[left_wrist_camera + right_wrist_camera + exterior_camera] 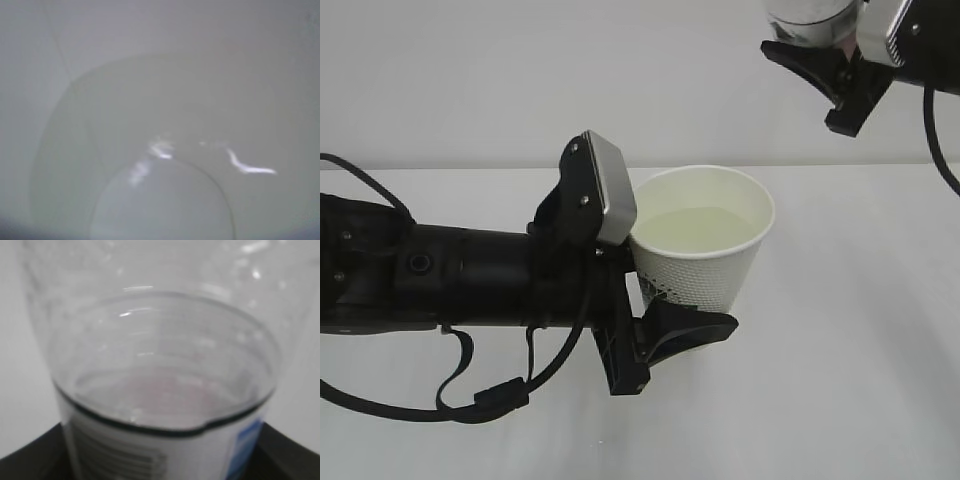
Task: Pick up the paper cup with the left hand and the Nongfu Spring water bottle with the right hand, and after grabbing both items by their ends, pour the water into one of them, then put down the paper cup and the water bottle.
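In the exterior view the left hand [665,300] reaches in from nine o'clock along a thick black arm and pinches the paper cup [705,250], one black finger [685,330] wrapped across the lower front of the dimpled wall and the silver-grey block [610,190] pressed close against the cup's rim at its ten o'clock side. The cup sits near the centre of the view, lifted a little over the white table [860,380], leaning slightly toward three o'clock, and holds the water [695,228], faintly yellowish, well up its cream inside. Loose black cables [470,395] droop below the arm at seven o'clock. At one o'clock, cut by the top edge, the right hand [825,60] grips the Nongfu Spring water bottle [805,20], of which only a clear rounded part shows there between its black fingers. The right wrist view fills with the bottle [160,365], its clear wall, a dark liquid line and the top of the label band low down, with black finger edges at five and seven o'clock. The left wrist view looks into the cup [50,75], blurred, with bright glints on the water [165,200].
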Controlling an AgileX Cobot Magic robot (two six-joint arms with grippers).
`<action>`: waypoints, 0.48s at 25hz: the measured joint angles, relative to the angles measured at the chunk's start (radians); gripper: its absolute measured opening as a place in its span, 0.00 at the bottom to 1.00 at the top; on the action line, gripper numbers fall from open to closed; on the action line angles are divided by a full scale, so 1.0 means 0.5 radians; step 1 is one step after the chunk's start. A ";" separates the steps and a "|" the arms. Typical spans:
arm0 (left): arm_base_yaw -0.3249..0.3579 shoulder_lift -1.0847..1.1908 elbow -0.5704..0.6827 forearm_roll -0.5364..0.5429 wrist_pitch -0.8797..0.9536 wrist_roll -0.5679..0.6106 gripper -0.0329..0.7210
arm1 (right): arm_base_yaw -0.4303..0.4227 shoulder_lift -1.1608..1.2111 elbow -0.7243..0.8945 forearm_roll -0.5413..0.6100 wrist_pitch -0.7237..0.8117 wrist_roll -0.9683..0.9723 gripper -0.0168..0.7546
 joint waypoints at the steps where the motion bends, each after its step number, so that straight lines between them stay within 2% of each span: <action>1: 0.000 0.000 0.000 0.000 0.000 0.000 0.74 | 0.000 0.000 0.000 0.026 0.000 0.013 0.69; 12: 0.000 0.000 0.000 0.000 0.000 0.000 0.74 | 0.000 0.000 0.017 0.350 0.159 0.041 0.69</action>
